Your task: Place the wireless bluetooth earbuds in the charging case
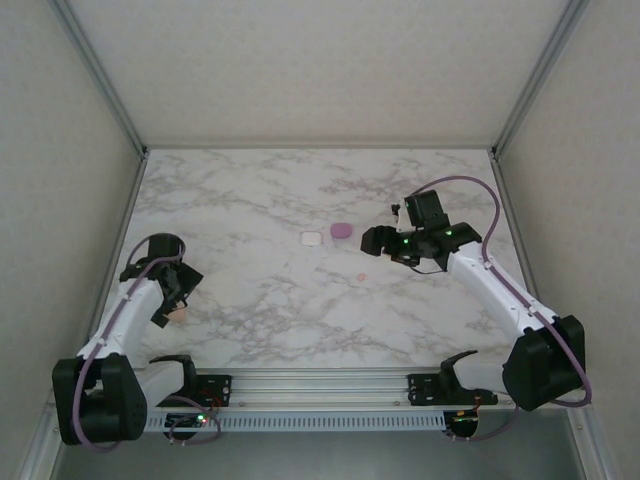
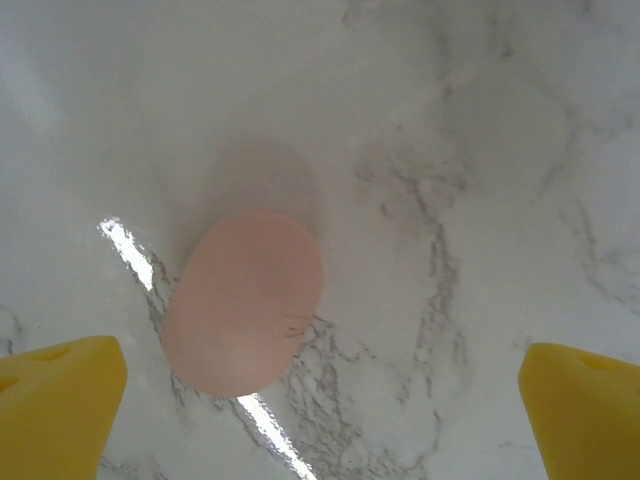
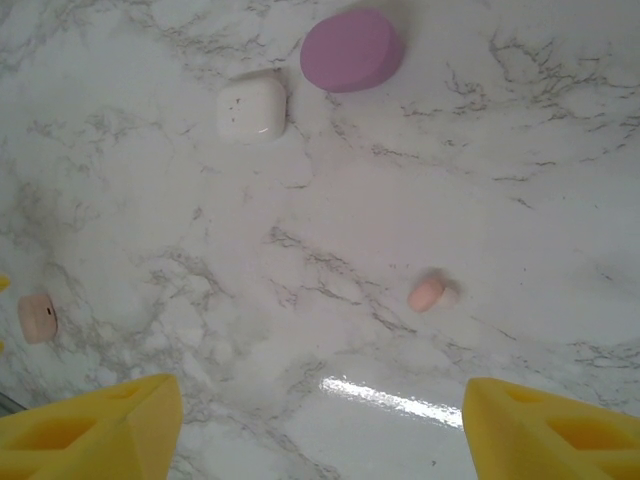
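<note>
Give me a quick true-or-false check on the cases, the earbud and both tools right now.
1. The left tool is shut on the peach-pink case. False: it is open, and the case lies untouched on the marble table.
2. The purple case lies beside the white case. True.
3. The peach-pink earbud sits inside the white case. False: it lies loose on the table, apart from both of those cases.
4. The right tool is open and empty. True.
</note>
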Action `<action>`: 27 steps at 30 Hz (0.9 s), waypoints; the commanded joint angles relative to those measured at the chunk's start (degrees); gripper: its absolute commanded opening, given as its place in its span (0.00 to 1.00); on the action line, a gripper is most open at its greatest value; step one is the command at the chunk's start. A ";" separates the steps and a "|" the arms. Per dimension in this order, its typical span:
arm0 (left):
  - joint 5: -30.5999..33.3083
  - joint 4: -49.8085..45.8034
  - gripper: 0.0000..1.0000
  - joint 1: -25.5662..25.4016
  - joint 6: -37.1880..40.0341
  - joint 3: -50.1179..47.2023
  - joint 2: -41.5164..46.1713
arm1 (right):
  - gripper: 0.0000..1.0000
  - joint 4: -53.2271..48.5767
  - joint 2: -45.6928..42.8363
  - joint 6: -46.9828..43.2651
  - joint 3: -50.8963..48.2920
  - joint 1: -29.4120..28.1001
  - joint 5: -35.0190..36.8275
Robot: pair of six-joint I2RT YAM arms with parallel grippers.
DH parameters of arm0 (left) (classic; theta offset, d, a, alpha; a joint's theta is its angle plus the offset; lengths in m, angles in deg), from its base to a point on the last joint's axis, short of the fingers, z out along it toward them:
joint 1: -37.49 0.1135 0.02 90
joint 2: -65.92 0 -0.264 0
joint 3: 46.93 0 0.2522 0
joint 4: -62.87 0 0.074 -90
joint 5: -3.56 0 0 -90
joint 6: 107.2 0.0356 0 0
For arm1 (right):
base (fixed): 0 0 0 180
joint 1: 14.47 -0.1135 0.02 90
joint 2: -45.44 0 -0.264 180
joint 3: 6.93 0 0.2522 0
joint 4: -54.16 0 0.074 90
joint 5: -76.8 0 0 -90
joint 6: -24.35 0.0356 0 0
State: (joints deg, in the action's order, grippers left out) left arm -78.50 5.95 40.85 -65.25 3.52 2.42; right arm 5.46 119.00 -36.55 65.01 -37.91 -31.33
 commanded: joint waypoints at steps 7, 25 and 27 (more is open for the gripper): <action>0.41 0.53 0.89 1.53 -3.89 -2.47 -2.94 | 0.75 -1.31 0.62 -1.28 2.95 0.44 -0.85; -1.70 3.75 0.48 2.18 -1.43 -2.39 -9.66 | 0.76 -3.47 -1.28 0.30 2.82 0.48 1.14; -1.79 3.56 0.45 2.09 -1.01 -2.37 -9.37 | 0.76 -3.48 -1.41 0.39 2.74 0.49 1.15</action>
State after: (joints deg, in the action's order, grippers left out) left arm -79.98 10.11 42.49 -66.69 0.77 -7.09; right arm 3.08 118.82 -36.48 66.54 -37.84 -30.95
